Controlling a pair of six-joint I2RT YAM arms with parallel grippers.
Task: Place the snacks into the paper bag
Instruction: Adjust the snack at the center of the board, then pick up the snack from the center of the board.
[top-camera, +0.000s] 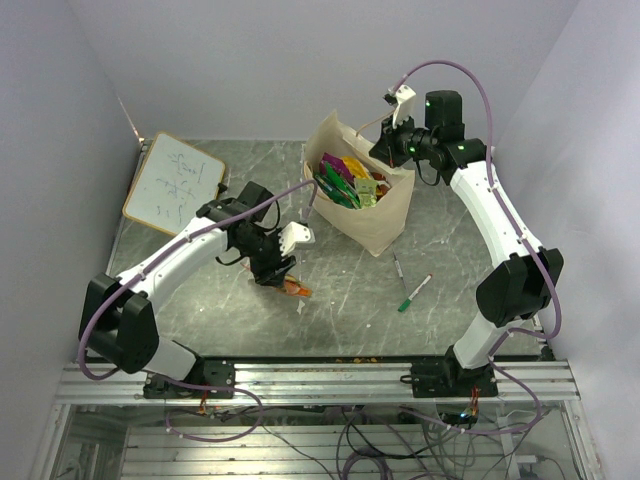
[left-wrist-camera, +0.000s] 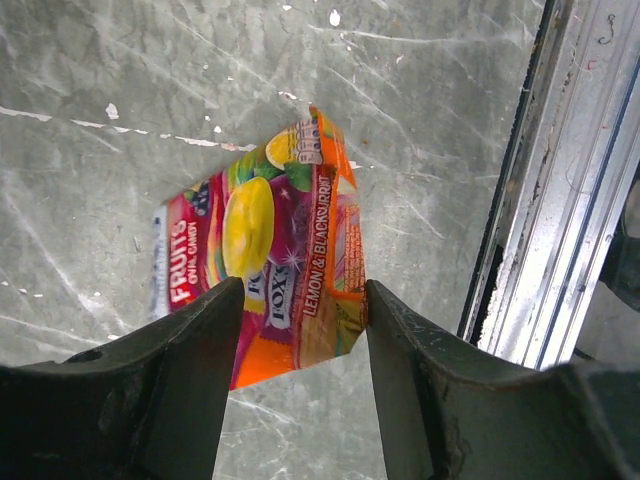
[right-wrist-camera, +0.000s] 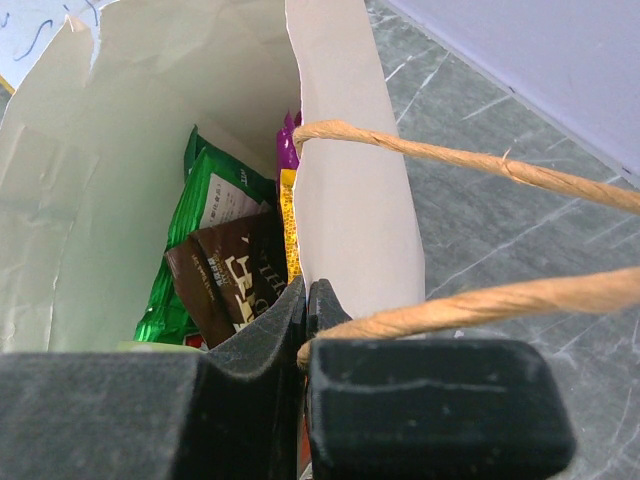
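Note:
My left gripper (top-camera: 278, 272) is low over the table's near middle, open over the orange bag (top-camera: 296, 290), a Fox's fruit candy packet. In the left wrist view the orange bag (left-wrist-camera: 290, 250) sits between my two fingers, one finger over its face and one by its right edge, its lower corner off the table. The paper bag (top-camera: 385, 215) stands at the back centre, open, with several snacks (top-camera: 345, 180) inside. My right gripper (top-camera: 388, 150) is at its far rim, shut on the bag's wall (right-wrist-camera: 350, 180) beside a twisted handle (right-wrist-camera: 450, 160). A green bag (right-wrist-camera: 200, 210) and a brown bag (right-wrist-camera: 235, 275) lie inside.
A wood-framed whiteboard (top-camera: 173, 182) lies at the back left. Two marker pens (top-camera: 399, 270) (top-camera: 414, 292) lie on the table right of centre, in front of the bag. An aluminium rail (top-camera: 320, 375) runs along the near edge, close to my left gripper (left-wrist-camera: 560, 200).

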